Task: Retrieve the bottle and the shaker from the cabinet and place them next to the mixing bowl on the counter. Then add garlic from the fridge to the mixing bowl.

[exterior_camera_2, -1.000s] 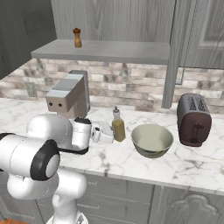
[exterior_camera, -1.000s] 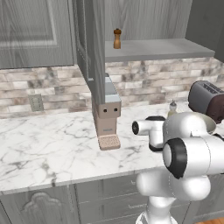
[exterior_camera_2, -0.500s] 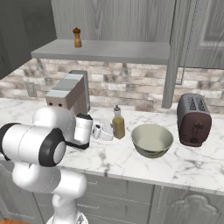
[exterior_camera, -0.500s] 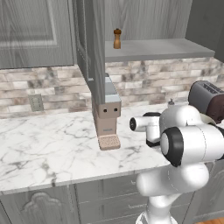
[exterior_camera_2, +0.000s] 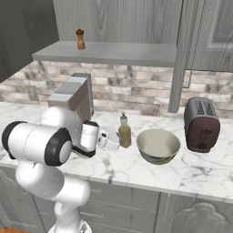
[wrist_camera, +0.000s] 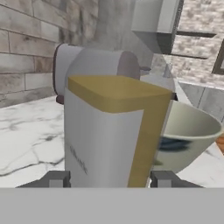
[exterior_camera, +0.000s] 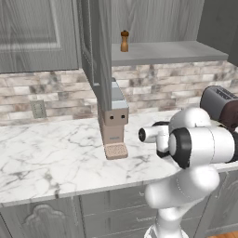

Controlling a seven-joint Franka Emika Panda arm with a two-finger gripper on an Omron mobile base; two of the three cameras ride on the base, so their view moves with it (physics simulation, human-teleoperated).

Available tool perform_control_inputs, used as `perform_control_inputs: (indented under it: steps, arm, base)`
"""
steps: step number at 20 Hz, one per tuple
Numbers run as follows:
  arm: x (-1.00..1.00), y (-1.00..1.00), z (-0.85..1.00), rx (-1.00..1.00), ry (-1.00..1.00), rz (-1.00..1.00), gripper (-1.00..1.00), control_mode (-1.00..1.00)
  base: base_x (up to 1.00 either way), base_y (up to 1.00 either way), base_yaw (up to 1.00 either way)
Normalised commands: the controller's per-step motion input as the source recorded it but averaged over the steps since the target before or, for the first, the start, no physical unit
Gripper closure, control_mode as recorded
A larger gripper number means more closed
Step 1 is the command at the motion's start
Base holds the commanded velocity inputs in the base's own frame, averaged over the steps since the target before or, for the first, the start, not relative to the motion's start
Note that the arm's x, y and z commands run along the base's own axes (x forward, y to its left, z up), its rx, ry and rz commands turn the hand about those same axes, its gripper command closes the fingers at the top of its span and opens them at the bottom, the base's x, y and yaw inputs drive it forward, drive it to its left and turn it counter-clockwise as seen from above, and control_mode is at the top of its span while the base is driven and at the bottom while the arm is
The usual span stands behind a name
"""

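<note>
Right now the end effector (wrist_camera: 109,178) sits closed around the bottle (exterior_camera_2: 124,132), standing on the tabletop (exterior_camera_2: 191,170) just beside the mixing bowl (exterior_camera_2: 159,145). Letting go askew could topple it; the shaker (exterior_camera_2: 80,39) waits on the cabinet shelf (exterior_camera_2: 113,52).

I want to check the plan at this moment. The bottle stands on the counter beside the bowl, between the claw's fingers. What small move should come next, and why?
Probably open the claw wider and draw it back. The bottle already stands upright on the counter next to the mixing bowl, with a finger on each side. The shaker waits on the cabinet shelf.
</note>
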Motion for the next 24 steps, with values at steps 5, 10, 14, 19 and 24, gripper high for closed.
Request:
perform_control_inputs:
  steps: [5, 10, 14, 19, 24]
  arm:
    - [0.00, -0.13, -0.34, -0.01, 0.00, 0.00, 1.00, -1.00]
    - [0.00, -0.10, -0.29, 0.00, 0.00, 0.00, 1.00, -1.00]
    - [0.00, -0.11, -0.32, 0.00, 0.00, 0.00, 1.00, -1.00]
    - [0.00, -0.05, -0.27, 0.00, 0.00, 0.00, 1.00, -1.00]
    - [0.02, 0.00, -0.22, 0.00, 0.00, 0.00, 1.00, -1.00]
  base:
    - [0.00, 0.00, 0.00]
    - [0.00, 0.00, 0.00]
    - [0.00, 0.00, 0.00]
    - [0.00, 0.00, 0.00]
    - [0.00, 0.00, 0.00]
